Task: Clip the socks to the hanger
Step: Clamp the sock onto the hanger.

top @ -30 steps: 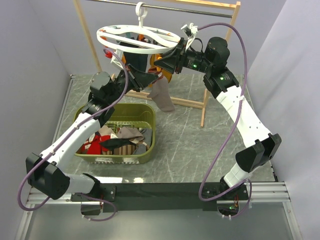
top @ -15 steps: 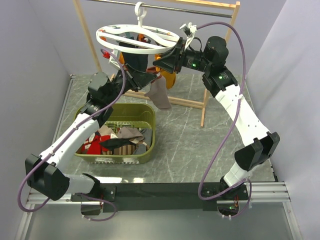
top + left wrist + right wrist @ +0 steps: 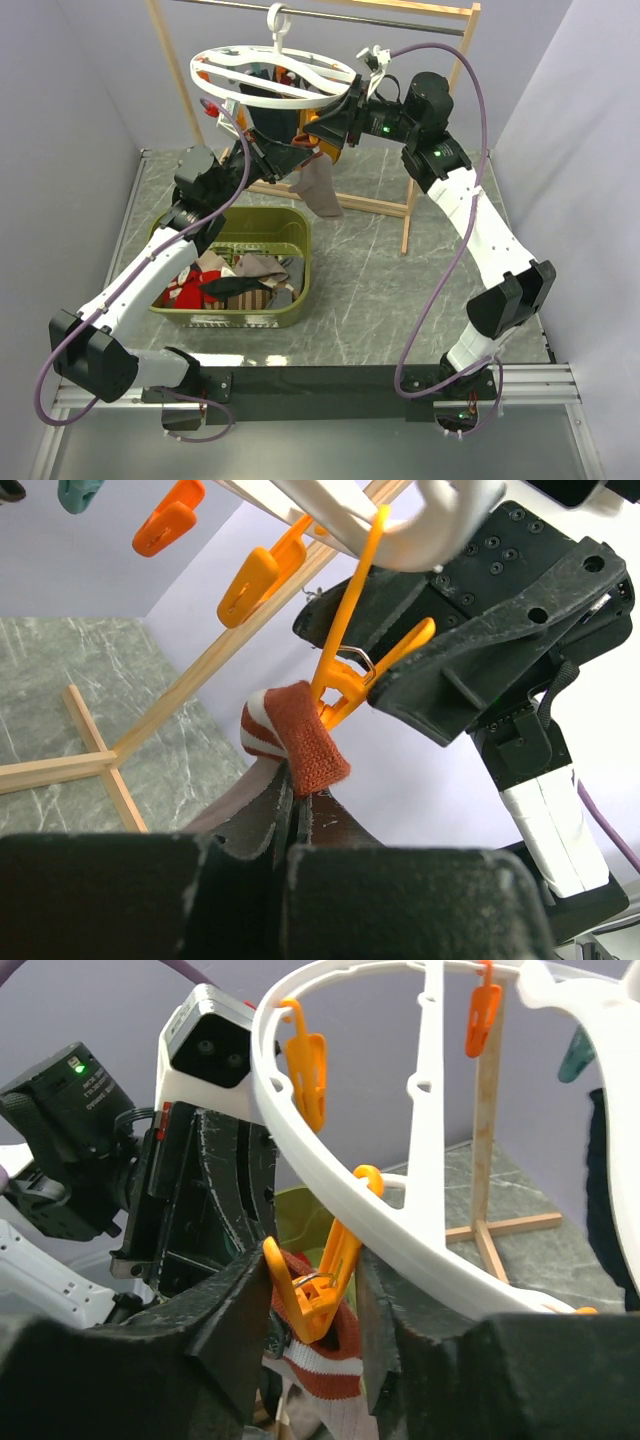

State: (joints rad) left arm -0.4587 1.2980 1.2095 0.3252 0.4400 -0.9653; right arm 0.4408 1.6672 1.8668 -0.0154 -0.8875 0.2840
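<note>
The white oval hanger (image 3: 230,60) hangs by its hook from the rack's top bar. My left gripper (image 3: 298,150) is shut on the red and white striped cuff (image 3: 305,742) of a taupe sock (image 3: 318,190) and holds it up under the ring. The sock's foot hangs down. An orange clip (image 3: 320,1280) on the ring (image 3: 400,1230) sits with its mouth over the cuff (image 3: 325,1360). My right gripper (image 3: 315,1300) has a finger on each side of this clip, touching its handles. The other sock of the pair cannot be made out.
A green basket (image 3: 300,270) of mixed clothes stands below the left arm. The wooden rack (image 3: 415,190) has a post and a floor bar behind the sock. More orange clips (image 3: 170,515) and a dark garment (image 3: 262,105) hang from the ring.
The hanger ring and both grippers have barely moved. The sock hangs in nearly the same place.
</note>
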